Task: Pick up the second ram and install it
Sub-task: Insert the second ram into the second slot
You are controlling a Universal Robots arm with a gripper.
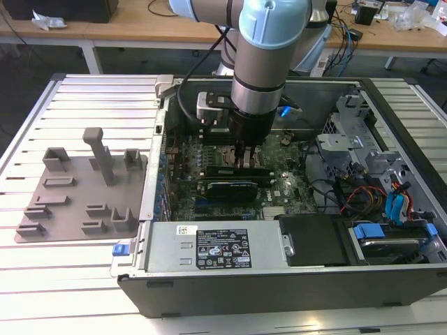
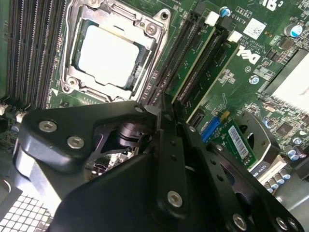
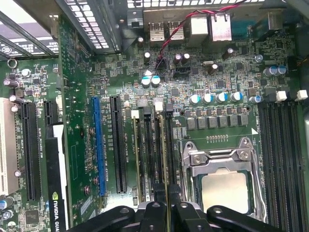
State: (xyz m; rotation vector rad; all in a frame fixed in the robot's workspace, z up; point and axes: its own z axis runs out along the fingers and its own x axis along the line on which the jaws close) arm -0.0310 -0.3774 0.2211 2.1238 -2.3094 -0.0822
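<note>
The gripper (image 1: pixel 243 162) hangs low inside an open computer case (image 1: pixel 279 279), over the motherboard (image 1: pixel 279 185) and just beside the CPU socket (image 3: pixel 224 186). In the first wrist view its two black fingers (image 3: pixel 153 215) are pressed close together on the ram (image 3: pixel 167 164), a thin stick seen edge-on, standing upright between them. The stick runs along one of the long black slots (image 3: pixel 148 154) next to the socket, and its lower edge appears to sit in or just above that slot; which one cannot be told. It is held upright and lined up with the slot, likely so it can be pressed straight down into place.

The stick looks dull green-grey, narrow and long, with a pale top edge. In the second wrist view the gripper's black body (image 2: pixel 145 183) covers most of it, with the silver socket beyond.

In the exterior view, a grey tray (image 1: pixel 84 195) with upright pegs lies on the slatted surface (image 1: pixel 84 105), right beside the case on that view's left.
</note>
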